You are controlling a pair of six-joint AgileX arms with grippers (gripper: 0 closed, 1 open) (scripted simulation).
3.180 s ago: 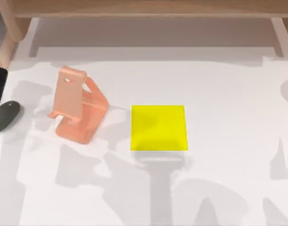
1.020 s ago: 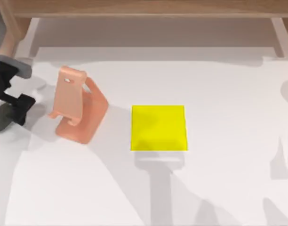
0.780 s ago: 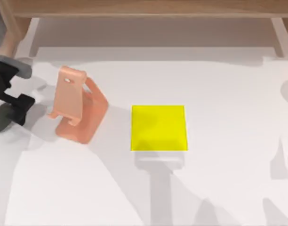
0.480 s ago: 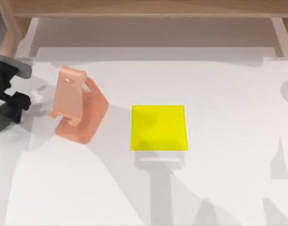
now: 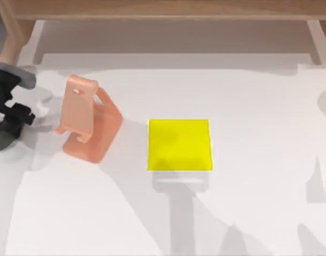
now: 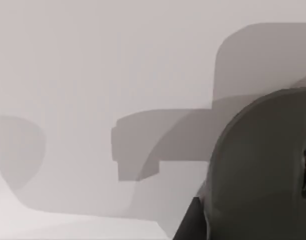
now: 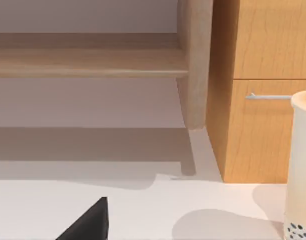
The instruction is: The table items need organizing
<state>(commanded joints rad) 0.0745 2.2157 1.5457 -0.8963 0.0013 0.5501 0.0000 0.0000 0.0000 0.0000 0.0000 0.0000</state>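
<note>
Top view places the left tool [image 5: 11, 120] at the far left edge of the table [image 5: 259, 213], lowered directly onto the computer mouse [image 5: 2, 140]. The dark grey mouse lies flat on the table, and its visible end protrudes from beneath the tool toward the near left. The governing relation is vertical: the mouse sits immediately under the tool rather than off to one side, so any coming lift depends on the fingers straddling the body of the mouse. Its long axis appears to run diagonally, from near left to far right, and the tool lies across that line. Left wrist view shows the rounded dark shell of the mouse [image 6: 263, 165] very close to the camera, with white table beside it. Whether the fingers are closed on the mouse or merely around it cannot be told from these views. The left arm is plainly the nearer one for this item. The salmon-orange stand [image 5: 86, 120] stands just to the right of the tool, near but apart from it, and the yellow square pad [image 5: 179, 144] lies flat near the table centre, well apart. Right wrist view faces a wooden cabinet [image 7: 263, 90] and a cup [image 7: 300, 165]; the right arm is parked.
</note>
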